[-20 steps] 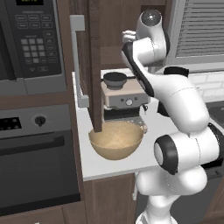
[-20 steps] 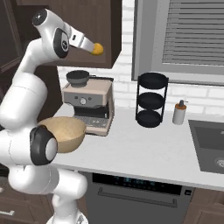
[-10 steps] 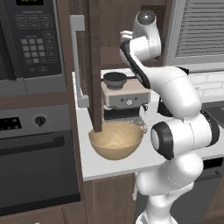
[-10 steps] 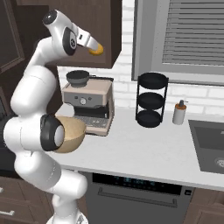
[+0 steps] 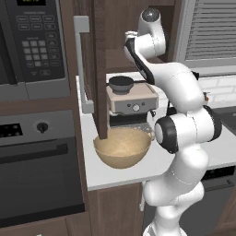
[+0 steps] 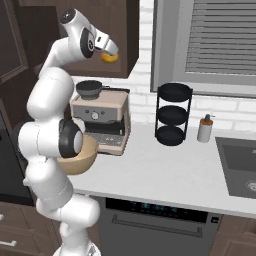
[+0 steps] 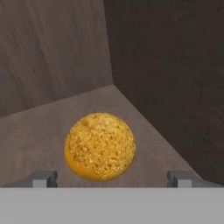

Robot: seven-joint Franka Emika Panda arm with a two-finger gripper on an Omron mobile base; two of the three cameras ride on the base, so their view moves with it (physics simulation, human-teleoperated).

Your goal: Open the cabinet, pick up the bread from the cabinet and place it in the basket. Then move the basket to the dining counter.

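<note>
Risk of nudging the small rounded yellow-orange bread bun [image 7: 99, 146] deeper into the dark brown wooden cabinet [image 7: 166, 70]: two-finger gripper [image 7: 111, 178] spread wide, bun between, not yet pinched

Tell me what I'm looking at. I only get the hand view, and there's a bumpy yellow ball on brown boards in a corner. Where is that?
Observer: That is the bread, inside the wall cabinet. The right base view shows the arm stretched up with its hand at it.
Visitor: Where is it meant to go?
Observer: The left base view shows a tan basket with nothing in it, on the counter below, in front of the coffee machine.
Visitor: Is the cupboard door in the way?
Observer: The door stands swung open, left of the arm. In that view its lower end overlaps the basket's left rim.
</note>
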